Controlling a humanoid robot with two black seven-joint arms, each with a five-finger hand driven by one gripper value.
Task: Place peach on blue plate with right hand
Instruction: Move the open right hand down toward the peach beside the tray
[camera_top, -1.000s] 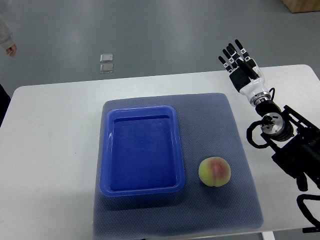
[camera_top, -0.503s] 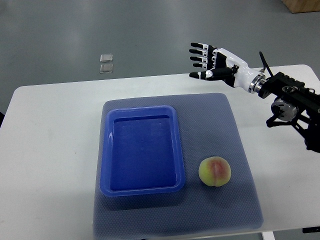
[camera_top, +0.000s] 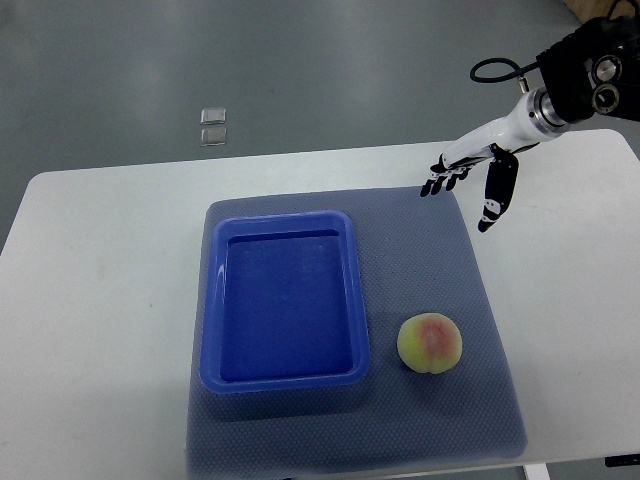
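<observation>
The right hand (camera_top: 468, 180) hangs at the upper right, fingers spread and holding nothing — its arm cut off by the frame's edge — while the peach (camera_top: 430, 343) lies on the grey mat (camera_top: 420, 250), lower right of centre, just beside the blue plate (camera_top: 284, 297).

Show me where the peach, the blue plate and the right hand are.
peach (camera_top: 430, 343), top view, its reddish top.
blue plate (camera_top: 212, 300), top view, its left rim.
right hand (camera_top: 470, 180), top view, middle of the open hand.
</observation>
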